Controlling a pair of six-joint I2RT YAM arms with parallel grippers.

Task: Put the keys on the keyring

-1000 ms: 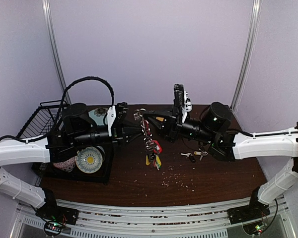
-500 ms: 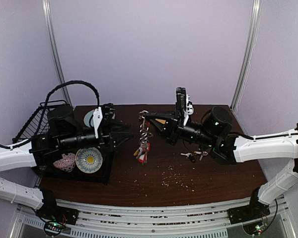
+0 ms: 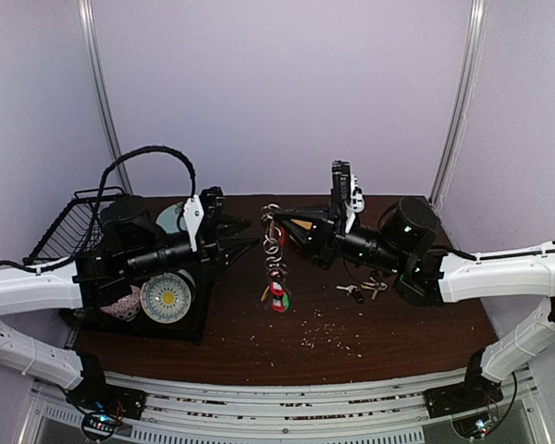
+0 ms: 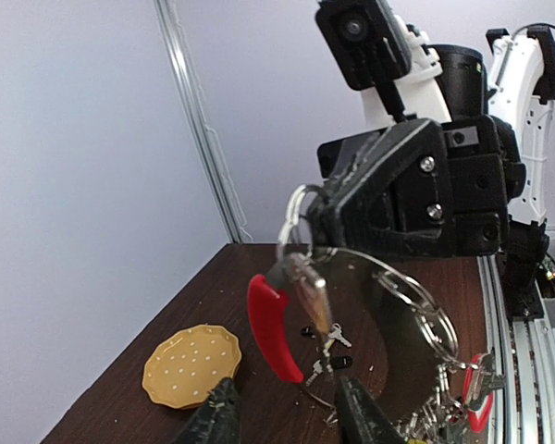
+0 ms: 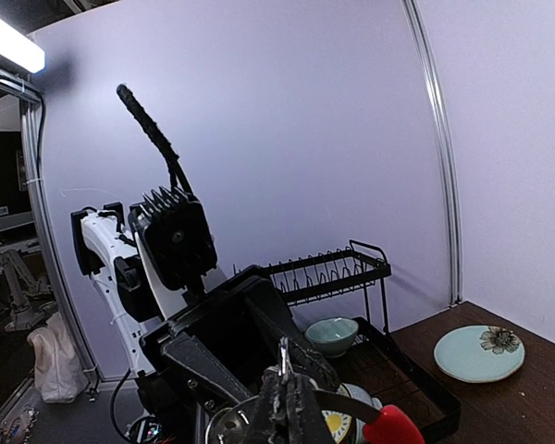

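And the left gripper [image 4: 287, 407] has let go! A second ago it was pinched up against the large silvery chain-like keyring [image 3: 273, 242]. Now its jaws stand partly apart, and their tips are close by the ring, at its nine o'clock.

So the whole loop hangs from the right gripper [image 5: 287, 400] alone. It comes in from three o'clock, clamped tight on the top of the metal loop, right beside the red curved section [image 4: 266, 326].

Look at the bunch. The coloured tags [image 3: 277, 298] that trailed out toward five o'clock have swung in and now dangle straight beneath the grip, low over the dark brown wooden table [image 3: 398, 333]. Whether they touch it, I can't tell.

Over at four o'clock from the ring, the small silver loose keys [image 3: 361, 290] with dark heads lie on the wood. They are well apart from the ring and from both grippers.

What does it mean? My reading is that the two-gripper hold is over and the left arm is free to go and fetch. No loose key is on its way yet, so the threading looks largely ahead. The next move would call for a reach to those keys. A swinging ring makes a poor target, so the right gripper wants to hold steady.
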